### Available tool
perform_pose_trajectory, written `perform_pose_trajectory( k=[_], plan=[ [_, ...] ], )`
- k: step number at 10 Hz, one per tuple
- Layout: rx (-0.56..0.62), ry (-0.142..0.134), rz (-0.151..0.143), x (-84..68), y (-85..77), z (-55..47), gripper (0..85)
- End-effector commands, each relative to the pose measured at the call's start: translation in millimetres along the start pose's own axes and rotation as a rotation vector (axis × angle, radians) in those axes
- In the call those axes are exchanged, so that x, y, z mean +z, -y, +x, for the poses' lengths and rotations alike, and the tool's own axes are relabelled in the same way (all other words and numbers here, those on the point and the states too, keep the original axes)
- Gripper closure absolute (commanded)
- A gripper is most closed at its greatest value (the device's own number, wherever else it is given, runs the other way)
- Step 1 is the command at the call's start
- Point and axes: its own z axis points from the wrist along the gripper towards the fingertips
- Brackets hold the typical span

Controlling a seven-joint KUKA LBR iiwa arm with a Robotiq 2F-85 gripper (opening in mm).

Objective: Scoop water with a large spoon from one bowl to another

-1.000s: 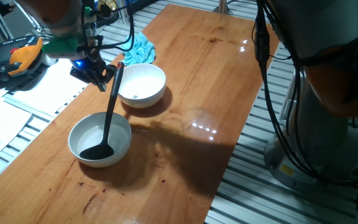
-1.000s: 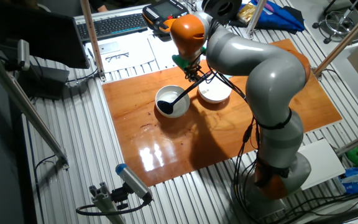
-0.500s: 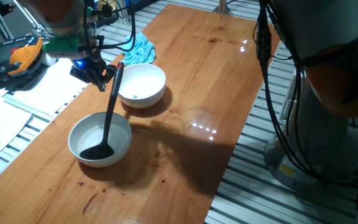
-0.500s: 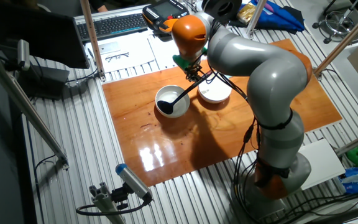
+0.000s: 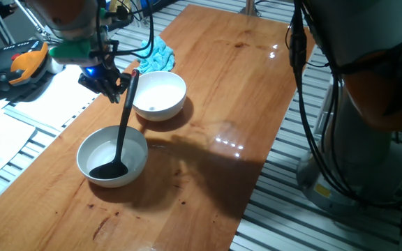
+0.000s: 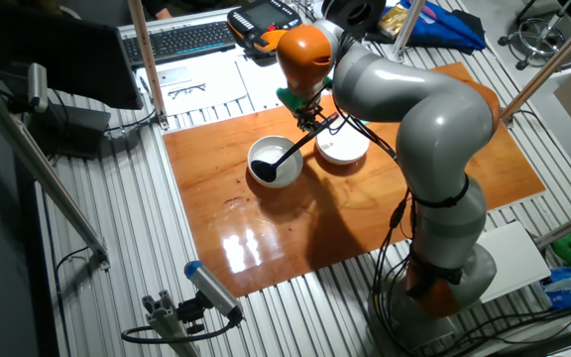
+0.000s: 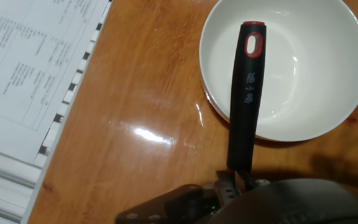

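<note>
your arm bends over the far side of the wooden table (image 5: 243, 90), and its orange wrist hangs above the two bowls. the gripper (image 5: 114, 85) is at the table edge, just beside the far bowl (image 5: 160, 95), and its fingers are closed on the upper part of the handle of the large spoon (image 5: 121, 136).

from the gripper the handle goes down in a slant to the near bowl (image 5: 112, 155). the round scoop sits inside this bowl, low at its near wall. in the hand view, the end of the handle (image 7: 248, 87) lies across the other bowl (image 7: 297, 68), with a red ring around a hole at its tip and pale characters printed below it.

the spoon is black plastic, long and thin, with a deep round scoop. both bowls are white, smooth and round. the water (image 5: 107, 148) in the near bowl is hard to see against the white; you can only see a slightly greyer bottom. the table is glossy brown wood with bright reflections. a crumpled blue cloth (image 5: 156, 50) lies behind the far bowl. printed papers (image 7: 23, 68) lie beside the table.
</note>
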Motion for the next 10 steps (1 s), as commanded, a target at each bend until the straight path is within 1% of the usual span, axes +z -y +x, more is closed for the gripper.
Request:
perform_pose_trajectory(
  k=[1, 2, 4, 6, 7, 10],
  plan=[
    [0.0, -0.001, -0.008, -0.1, 0.1, -0.1, 51.0],
    [0.002, 0.005, -0.017, -0.2, 0.2, 0.0, 51.0],
    [-0.007, 0.015, -0.015, -0.4, 0.6, 0.3, 51.0],
    [-0.008, 0.042, -0.018, 0.4, 1.2, 1.0, 51.0],
    [-0.01, 0.049, -0.017, 0.3, 1.4, 0.8, 51.0],
    [-0.011, 0.055, -0.012, 0.1, 1.8, 1.2, 51.0]
  ],
)
